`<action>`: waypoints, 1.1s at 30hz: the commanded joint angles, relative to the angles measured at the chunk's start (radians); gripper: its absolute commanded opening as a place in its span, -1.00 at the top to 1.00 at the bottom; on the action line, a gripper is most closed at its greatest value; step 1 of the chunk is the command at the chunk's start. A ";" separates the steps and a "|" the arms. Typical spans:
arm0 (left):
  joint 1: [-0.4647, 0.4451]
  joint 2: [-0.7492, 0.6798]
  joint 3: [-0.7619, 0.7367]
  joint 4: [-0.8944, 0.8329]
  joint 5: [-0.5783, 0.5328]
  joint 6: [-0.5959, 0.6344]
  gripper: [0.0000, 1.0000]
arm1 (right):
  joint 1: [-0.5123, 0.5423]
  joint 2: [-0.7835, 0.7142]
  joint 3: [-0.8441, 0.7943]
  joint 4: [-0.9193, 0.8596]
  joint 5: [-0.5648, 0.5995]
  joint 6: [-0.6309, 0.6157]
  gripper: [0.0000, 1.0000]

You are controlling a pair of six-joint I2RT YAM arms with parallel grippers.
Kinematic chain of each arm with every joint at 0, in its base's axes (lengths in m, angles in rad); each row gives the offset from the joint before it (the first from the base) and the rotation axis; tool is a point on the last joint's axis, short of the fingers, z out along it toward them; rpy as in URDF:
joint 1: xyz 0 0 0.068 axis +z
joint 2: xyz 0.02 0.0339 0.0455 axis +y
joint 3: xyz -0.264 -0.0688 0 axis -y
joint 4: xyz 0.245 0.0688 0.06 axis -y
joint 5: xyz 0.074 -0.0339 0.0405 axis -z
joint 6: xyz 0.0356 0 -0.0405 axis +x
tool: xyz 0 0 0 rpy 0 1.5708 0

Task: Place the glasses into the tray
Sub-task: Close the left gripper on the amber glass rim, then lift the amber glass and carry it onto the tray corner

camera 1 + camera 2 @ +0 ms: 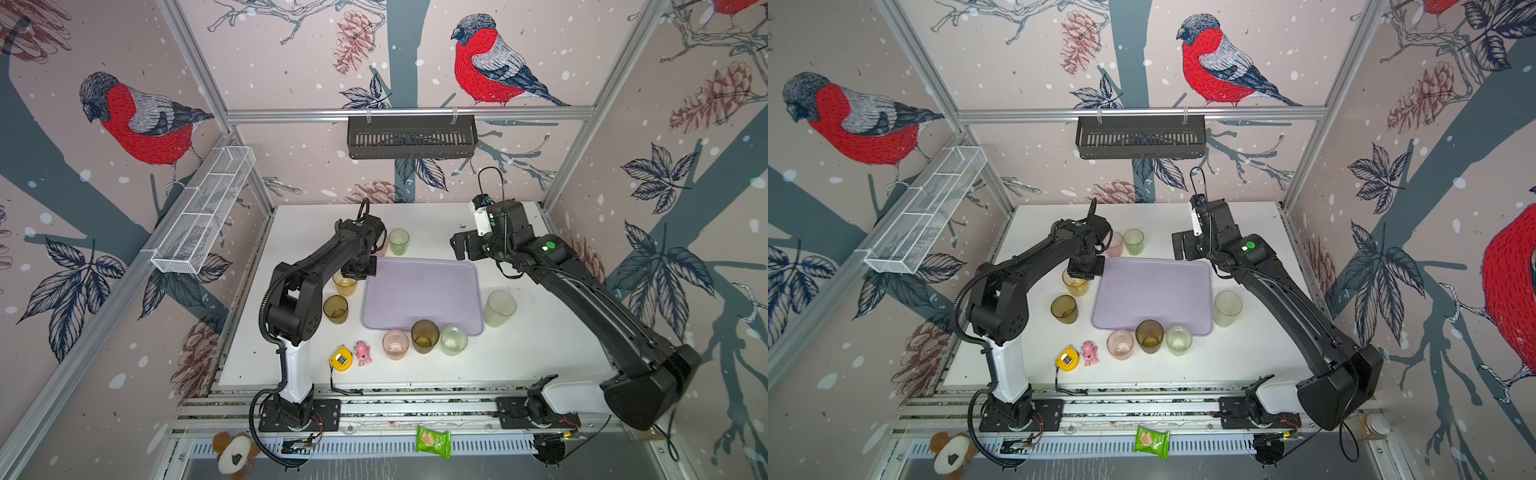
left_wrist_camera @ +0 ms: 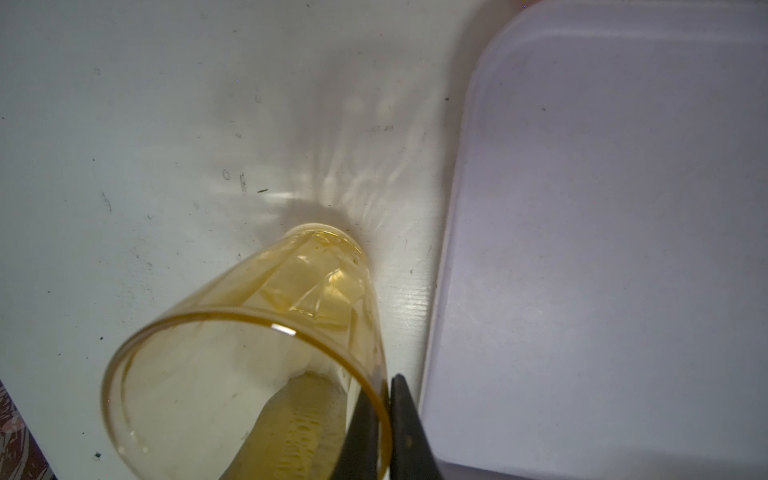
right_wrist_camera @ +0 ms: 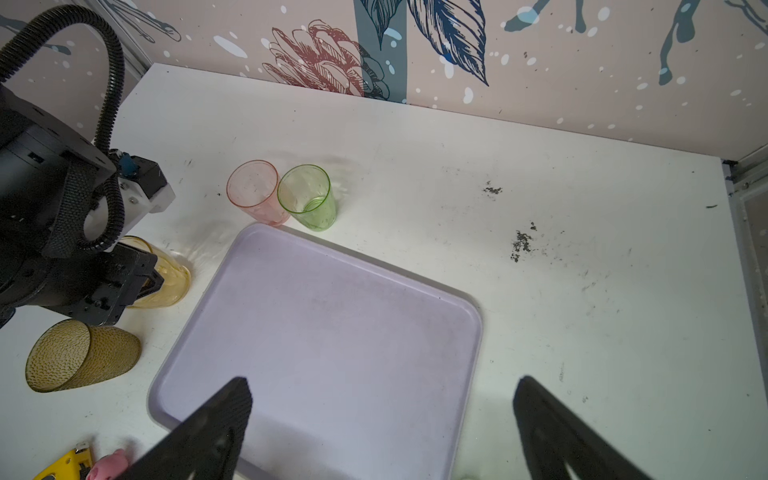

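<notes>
My left gripper is shut on the rim of the amber-yellow glass, one finger inside and one outside. That glass stands on the table just left of the lavender tray, which holds nothing. My right gripper hangs open above the tray's far right corner. Other glasses stand round the tray: brown, pink, brown, pale green, frosted whitish, green, and pink partly behind the left arm.
A yellow tape measure and a pink toy figure lie near the front left. A black slatted basket hangs on the back wall and a white wire basket on the left wall.
</notes>
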State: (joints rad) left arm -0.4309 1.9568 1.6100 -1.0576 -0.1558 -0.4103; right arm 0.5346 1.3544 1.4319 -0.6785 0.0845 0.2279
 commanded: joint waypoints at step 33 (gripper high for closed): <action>-0.112 0.090 0.331 -0.156 0.034 -0.004 0.92 | -0.004 -0.030 -0.023 0.023 0.016 -0.004 -0.99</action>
State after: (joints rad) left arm -0.5339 2.0327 1.9114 -1.1671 -0.1226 -0.4152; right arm 0.5308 1.3300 1.4067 -0.6731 0.0875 0.2283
